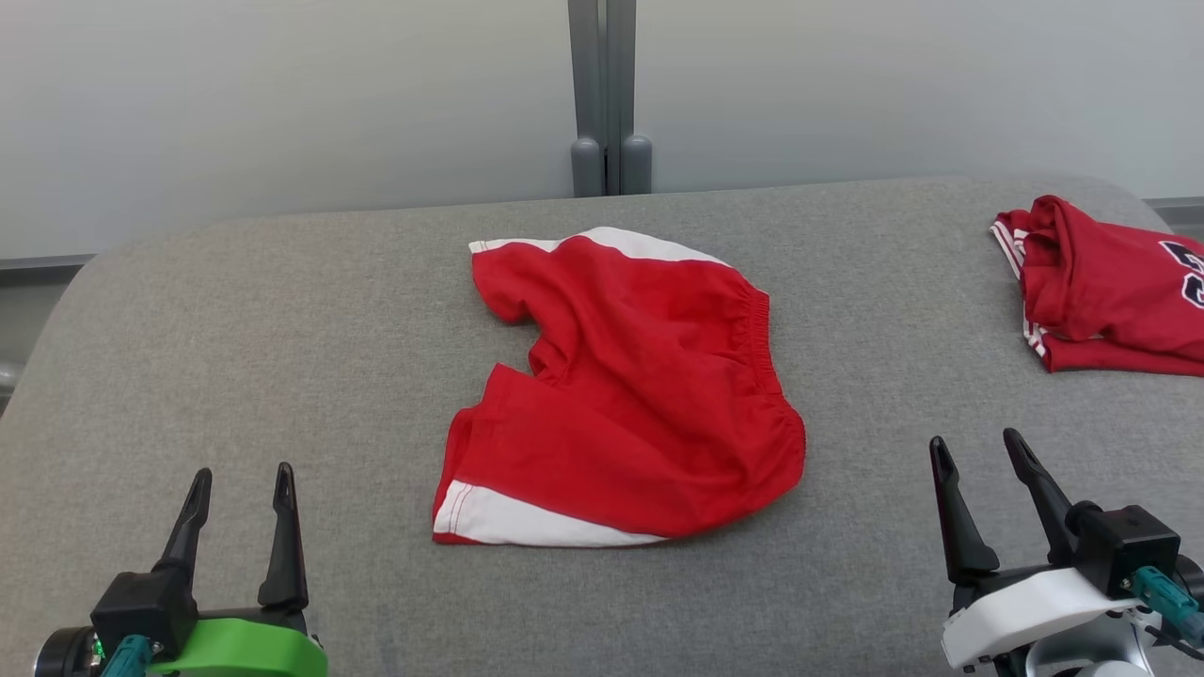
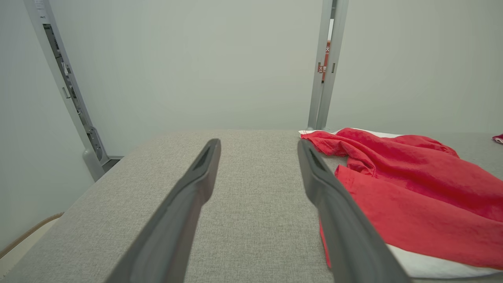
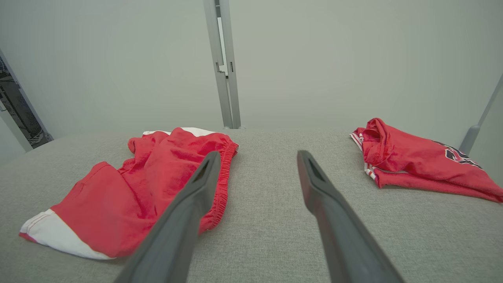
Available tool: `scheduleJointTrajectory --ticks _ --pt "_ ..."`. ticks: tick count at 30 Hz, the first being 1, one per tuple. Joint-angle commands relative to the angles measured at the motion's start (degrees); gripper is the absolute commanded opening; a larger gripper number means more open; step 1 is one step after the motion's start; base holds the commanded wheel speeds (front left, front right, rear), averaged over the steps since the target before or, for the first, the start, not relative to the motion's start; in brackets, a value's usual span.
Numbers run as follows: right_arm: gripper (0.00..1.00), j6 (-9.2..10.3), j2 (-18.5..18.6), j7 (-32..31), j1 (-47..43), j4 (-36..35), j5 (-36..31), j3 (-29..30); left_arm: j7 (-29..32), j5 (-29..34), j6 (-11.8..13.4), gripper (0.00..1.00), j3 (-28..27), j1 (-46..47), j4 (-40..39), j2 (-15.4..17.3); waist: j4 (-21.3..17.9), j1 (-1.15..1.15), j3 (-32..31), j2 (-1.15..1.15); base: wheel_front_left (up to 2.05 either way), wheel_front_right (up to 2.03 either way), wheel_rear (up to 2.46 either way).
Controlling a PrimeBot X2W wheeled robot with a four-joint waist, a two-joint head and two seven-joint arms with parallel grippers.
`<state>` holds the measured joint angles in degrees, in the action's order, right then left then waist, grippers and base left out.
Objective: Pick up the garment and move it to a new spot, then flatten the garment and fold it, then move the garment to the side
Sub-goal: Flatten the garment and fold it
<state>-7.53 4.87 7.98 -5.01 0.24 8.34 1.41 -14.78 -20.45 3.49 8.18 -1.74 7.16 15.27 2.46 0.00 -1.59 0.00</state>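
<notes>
The garment (image 1: 630, 385) is a pair of red shorts with white side panels, lying loosely spread on the middle of the grey table (image 1: 282, 310). Its elastic waistband faces right and its legs point left. The left wrist view has the garment (image 2: 416, 188) to the right of my fingers; the right wrist view has the garment (image 3: 145, 184) to the left. My left gripper (image 1: 241, 487) hovers open at the lower left, apart from the cloth. My right gripper (image 1: 978, 451) stands open at the lower right, also clear of it. Nothing lies between either pair of fingers.
A second red garment (image 1: 1110, 282) with dark lettering and striped trim lies bunched at the table's far right, also seen from the right wrist as a red jersey (image 3: 416, 161). A grey post (image 1: 607, 94) rises behind the table's far edge. The table's corners are rounded.
</notes>
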Motion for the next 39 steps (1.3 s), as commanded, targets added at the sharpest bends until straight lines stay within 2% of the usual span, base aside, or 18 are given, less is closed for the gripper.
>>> scheduleJointTrajectory --ticks 1,8,17,29,39 --pt "1.00 0.10 0.1 0.2 -0.1 0.4 -0.2 0.0 -0.1 -0.1 0.2 1.00 0.1 -0.5 0.0 0.4 0.1 0.00 0.1 0.00 0.00 0.00 0.00" --pt "1.00 0.10 1.3 0.3 3.4 2.7 0.2 -1.7 -0.2 0.0 -0.2 1.00 0.6 0.8 0.6 -0.1 1.1 0.00 1.0 0.00 0.00 0.00 0.00" --pt "1.00 0.11 4.6 -0.4 14.7 9.0 0.4 -5.7 -0.3 0.6 -0.9 1.00 1.6 3.9 1.4 -1.0 3.3 0.00 5.1 0.00 0.00 0.00 0.00" --pt "1.00 0.11 6.1 -0.5 25.2 27.6 1.7 -9.6 -0.4 1.9 -2.4 1.00 2.5 8.2 2.9 -3.6 7.3 0.00 10.6 0.00 0.00 0.00 0.00" --pt "1.00 0.11 3.7 0.5 26.9 41.2 5.9 -11.4 -0.4 3.2 -3.8 1.00 1.3 9.8 3.7 -5.2 8.5 0.00 12.2 0.00 0.00 0.00 0.00"
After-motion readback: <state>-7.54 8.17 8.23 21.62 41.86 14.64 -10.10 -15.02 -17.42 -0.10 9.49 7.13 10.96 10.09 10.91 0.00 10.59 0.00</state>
